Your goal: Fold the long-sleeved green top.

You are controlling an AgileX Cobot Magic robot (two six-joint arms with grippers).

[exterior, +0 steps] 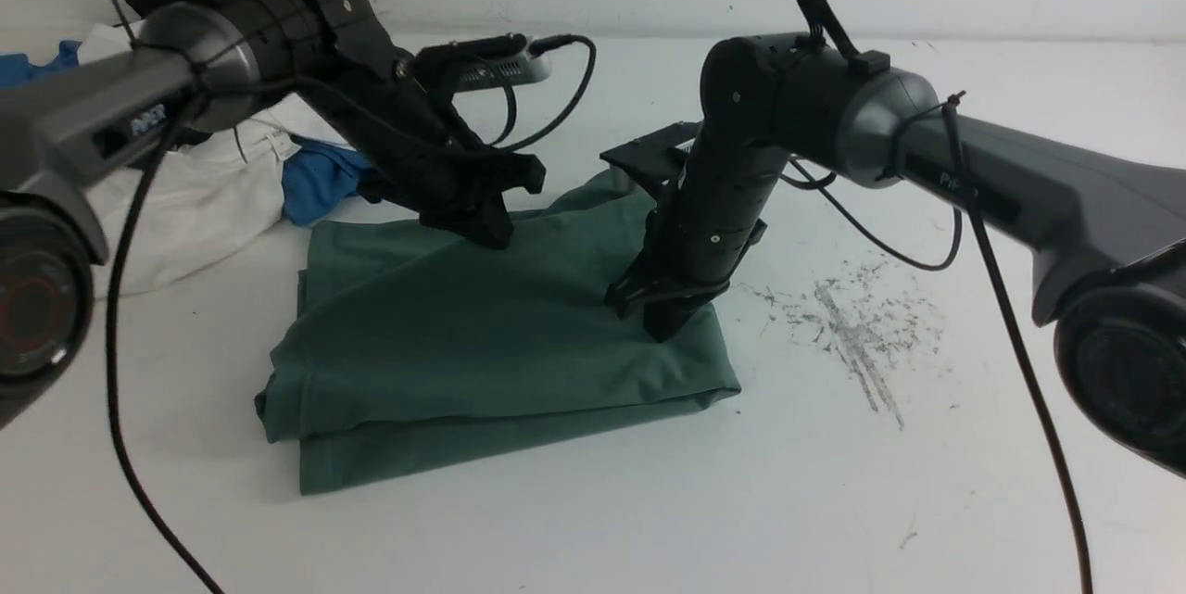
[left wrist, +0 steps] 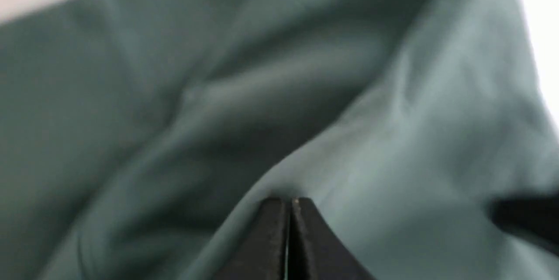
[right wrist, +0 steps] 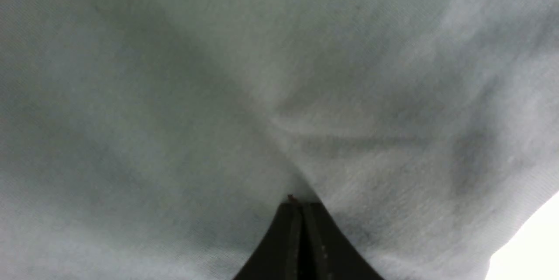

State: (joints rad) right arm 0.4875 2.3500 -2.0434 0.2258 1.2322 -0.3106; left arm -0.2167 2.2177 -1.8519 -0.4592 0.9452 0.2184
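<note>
The green long-sleeved top (exterior: 463, 334) lies on the white table (exterior: 649, 501) as a folded, roughly rectangular stack with layered edges at the near left; its logo, neck tag and sleeves are hidden. My left gripper (exterior: 496, 237) is shut, its tip moving above the top's far edge. My right gripper (exterior: 665, 330) is shut too, its tip pressing down on the top near the right edge. In the left wrist view the closed gripper (left wrist: 289, 201) is above creased green cloth (left wrist: 393, 118). The right wrist view has the closed gripper (right wrist: 301, 203) against the cloth (right wrist: 218, 96), with wrinkles spreading from it.
A white garment (exterior: 204, 195) and a blue garment (exterior: 320, 182) are heaped at the far left, just behind the green top. Grey scuff marks (exterior: 852, 325) stain the table to the right. A black cable (exterior: 120, 390) hangs down at the near left.
</note>
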